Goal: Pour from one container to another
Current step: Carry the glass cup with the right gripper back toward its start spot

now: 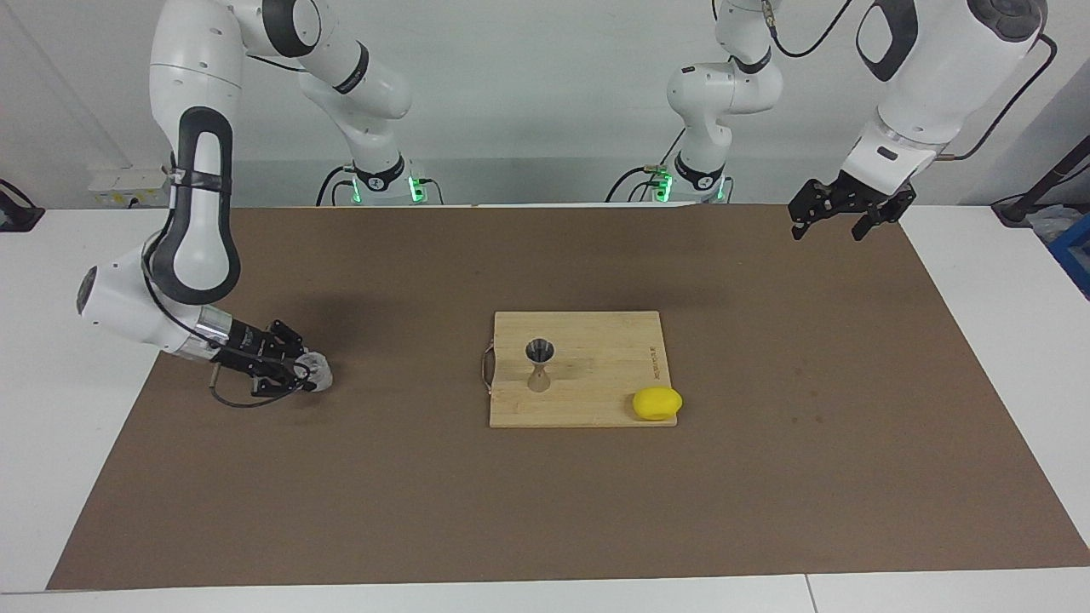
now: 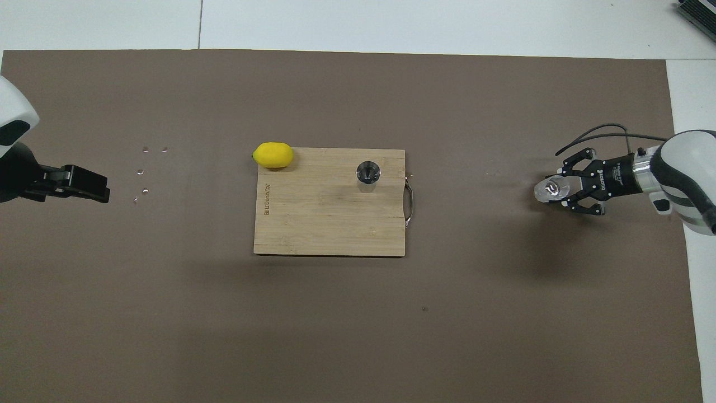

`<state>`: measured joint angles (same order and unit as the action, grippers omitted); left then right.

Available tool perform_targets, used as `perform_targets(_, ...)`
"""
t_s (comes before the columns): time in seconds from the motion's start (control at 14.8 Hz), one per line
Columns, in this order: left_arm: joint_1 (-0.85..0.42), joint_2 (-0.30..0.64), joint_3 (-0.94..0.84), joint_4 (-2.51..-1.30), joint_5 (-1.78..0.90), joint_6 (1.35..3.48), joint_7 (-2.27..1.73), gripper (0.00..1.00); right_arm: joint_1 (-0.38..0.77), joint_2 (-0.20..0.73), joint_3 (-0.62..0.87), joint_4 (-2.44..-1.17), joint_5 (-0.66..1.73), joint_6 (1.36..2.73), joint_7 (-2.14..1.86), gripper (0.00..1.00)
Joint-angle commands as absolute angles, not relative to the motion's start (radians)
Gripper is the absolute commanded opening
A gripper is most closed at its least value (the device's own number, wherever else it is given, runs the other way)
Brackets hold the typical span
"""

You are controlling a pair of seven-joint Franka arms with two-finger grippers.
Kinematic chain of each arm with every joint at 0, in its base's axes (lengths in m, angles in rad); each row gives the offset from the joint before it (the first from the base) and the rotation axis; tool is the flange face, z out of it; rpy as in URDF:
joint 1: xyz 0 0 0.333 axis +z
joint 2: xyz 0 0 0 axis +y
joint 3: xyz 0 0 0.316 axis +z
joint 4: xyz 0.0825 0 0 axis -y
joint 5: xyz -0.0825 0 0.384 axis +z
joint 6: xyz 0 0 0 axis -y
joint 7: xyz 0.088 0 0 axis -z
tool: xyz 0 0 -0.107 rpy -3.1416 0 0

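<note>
The clear squat cup (image 1: 318,369) (image 2: 549,189) is low at the brown mat near the right arm's end of the table, with my right gripper (image 1: 305,373) (image 2: 559,189) shut on it. I cannot tell whether it touches the mat. The silvery hourglass jigger (image 1: 539,364) (image 2: 368,174) stands upright on the wooden cutting board (image 1: 596,375) (image 2: 324,224), well apart from the cup. My left gripper (image 1: 839,223) (image 2: 100,187) waits open and empty in the air over the left arm's end of the mat.
A yellow lemon (image 1: 656,403) (image 2: 273,155) lies at the board's corner farthest from the robots, toward the left arm's end. Several small pale specks (image 2: 142,170) dot the mat near the left gripper. The board's metal handle (image 2: 410,204) faces the right arm's end.
</note>
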<state>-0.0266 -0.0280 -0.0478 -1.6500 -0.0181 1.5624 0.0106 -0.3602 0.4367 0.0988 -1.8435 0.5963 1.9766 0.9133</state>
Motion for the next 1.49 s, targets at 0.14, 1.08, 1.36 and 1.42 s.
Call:
perform_targets(0.14,-0.038,-0.037,-0.035,-1.658,-0.021,1.568,0.011,1.00,-0.367,0.407,0.107,-1.871,0.606,1.993,0.888,1.00)
perform_targets(1.08,-0.038,-0.037,-0.035,-1.658,-0.021,1.568,0.011,1.00,-0.217,0.204,0.112,-1.894,0.151,1.878,0.606,1.00)
perform_targets(1.36,-0.038,-0.037,-0.035,-1.658,-0.021,1.568,0.011,1.00,-0.103,0.203,0.112,-1.893,0.011,1.881,0.464,1.00)
perform_targets(1.42,-0.038,-0.037,-0.035,-1.658,-0.021,1.568,0.011,1.00,-0.080,0.195,0.112,-1.893,-0.011,1.881,0.424,1.00)
